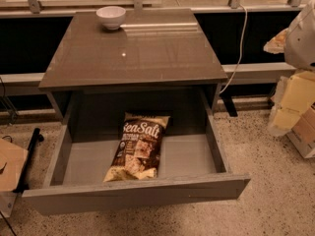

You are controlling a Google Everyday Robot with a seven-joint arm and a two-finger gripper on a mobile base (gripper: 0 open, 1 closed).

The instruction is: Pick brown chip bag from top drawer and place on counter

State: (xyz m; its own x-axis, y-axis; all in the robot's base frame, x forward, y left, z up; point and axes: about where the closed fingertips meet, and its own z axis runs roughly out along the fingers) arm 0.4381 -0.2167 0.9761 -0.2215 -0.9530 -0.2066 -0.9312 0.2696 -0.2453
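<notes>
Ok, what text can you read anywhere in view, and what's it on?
"Sea Salt": white lettering on the brown chip bag lying in the top drawer.
Smaller print under it on the bag: too blurred to read.
Counter, white bowl, boxes: no text visible.
Tool, at the right edge beside the counter: no readable marking.

Chip bag [139,146] in top drawer [187,157]; bowl [110,17] on counter [142,53] behind; hand [301,36] far right.

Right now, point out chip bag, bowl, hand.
brown chip bag [139,146], camera view, front label.
white bowl [111,16], camera view, outer wall.
hand [297,37], camera view, right edge, white casing.
</notes>
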